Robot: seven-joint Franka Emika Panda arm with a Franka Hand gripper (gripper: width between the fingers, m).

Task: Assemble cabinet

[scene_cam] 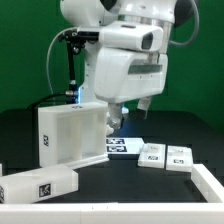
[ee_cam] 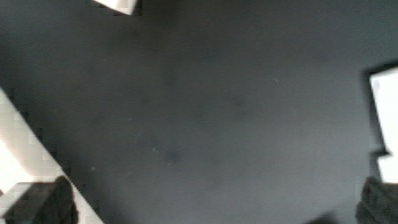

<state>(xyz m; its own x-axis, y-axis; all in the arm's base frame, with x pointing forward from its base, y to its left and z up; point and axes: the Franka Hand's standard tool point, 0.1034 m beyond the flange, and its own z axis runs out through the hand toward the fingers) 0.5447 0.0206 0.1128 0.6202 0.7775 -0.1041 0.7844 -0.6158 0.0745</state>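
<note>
A black table [scene_cam: 190,128] is stretching under a green backdrop. The cabinet [scene_cam: 68,135] is looking barely begun. Its white, tag-bearing box is standing just beside the marker board [scene_cam: 124,147], with smaller pieces [scene_cam: 165,155] lying loose on the board's other side. The gripper [scene_cam: 117,122] is hovering above bare table, spread wide, gripping nothing.
</note>
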